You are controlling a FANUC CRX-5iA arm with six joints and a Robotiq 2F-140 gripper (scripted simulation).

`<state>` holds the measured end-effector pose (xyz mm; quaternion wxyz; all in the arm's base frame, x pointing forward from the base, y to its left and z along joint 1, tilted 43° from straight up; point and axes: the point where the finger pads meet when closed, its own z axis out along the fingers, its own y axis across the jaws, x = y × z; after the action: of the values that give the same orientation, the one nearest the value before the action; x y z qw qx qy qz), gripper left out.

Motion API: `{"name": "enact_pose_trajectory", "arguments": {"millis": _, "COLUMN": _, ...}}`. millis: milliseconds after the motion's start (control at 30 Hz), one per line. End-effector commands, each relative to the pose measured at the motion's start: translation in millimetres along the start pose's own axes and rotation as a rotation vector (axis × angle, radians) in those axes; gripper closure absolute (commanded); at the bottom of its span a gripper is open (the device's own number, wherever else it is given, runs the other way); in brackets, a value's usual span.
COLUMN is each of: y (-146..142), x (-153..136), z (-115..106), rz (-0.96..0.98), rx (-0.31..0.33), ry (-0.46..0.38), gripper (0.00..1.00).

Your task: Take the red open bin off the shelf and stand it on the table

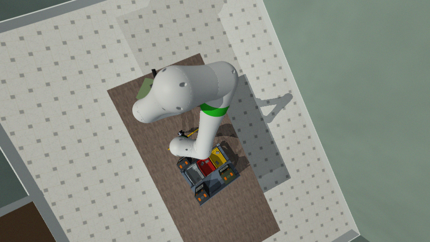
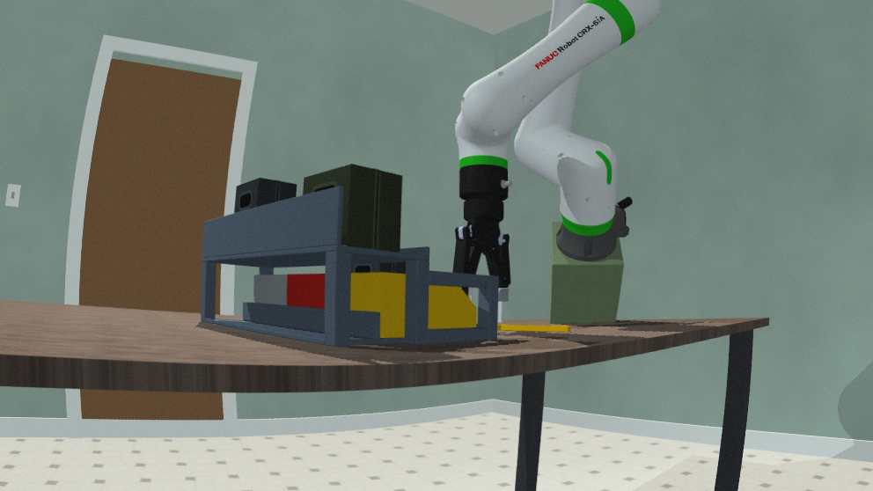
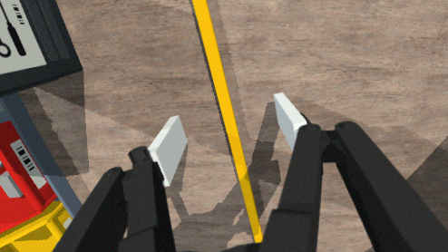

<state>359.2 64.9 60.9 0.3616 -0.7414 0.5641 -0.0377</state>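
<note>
The red open bin (image 1: 208,169) (image 2: 305,289) (image 3: 11,209) stands in the shelf (image 2: 271,235) (image 3: 58,174) between the grey bin (image 1: 192,174) (image 2: 270,289) and the yellow bin (image 1: 221,162) (image 2: 378,291) (image 3: 28,236). Small grey parts show in the red bin. My gripper (image 2: 486,300) (image 3: 228,119) points down beside the shelf's front, low over the table top (image 2: 121,341) (image 3: 363,45). It is open, with nothing between its pads. In the top view the arm hides the fingers. In the exterior view the shelf frame partly hides the near fingertip.
A thin yellow bar (image 2: 533,327) (image 3: 219,91) lies on the table, passing below the open fingers. Black cases (image 1: 201,194) (image 3: 61,68) and a dark green case (image 1: 227,173) (image 2: 369,207) stand on the shelf unit. A green block (image 1: 144,88) (image 2: 585,293) stands beneath the arm's base.
</note>
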Motion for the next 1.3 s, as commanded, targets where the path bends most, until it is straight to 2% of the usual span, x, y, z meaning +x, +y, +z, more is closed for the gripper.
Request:
{"name": "enact_pose_trajectory", "arguments": {"millis": 0, "y": 0, "x": 0, "z": 0, "rz": 0.000, "rx": 0.000, "ry": 0.000, "gripper": 0.43}}
{"name": "enact_pose_trajectory", "arguments": {"millis": 933, "y": 0, "x": 0, "z": 0, "rz": 0.000, "rx": 0.000, "ry": 0.000, "gripper": 0.43}}
{"name": "enact_pose_trajectory", "arguments": {"millis": 1100, "y": 0, "x": 0, "z": -50, "rz": 0.000, "rx": 0.000, "ry": 0.000, "gripper": 0.43}}
{"name": "enact_pose_trajectory", "arguments": {"millis": 1267, "y": 0, "x": 0, "z": -50, "rz": 0.000, "rx": 0.000, "ry": 0.000, "gripper": 0.43}}
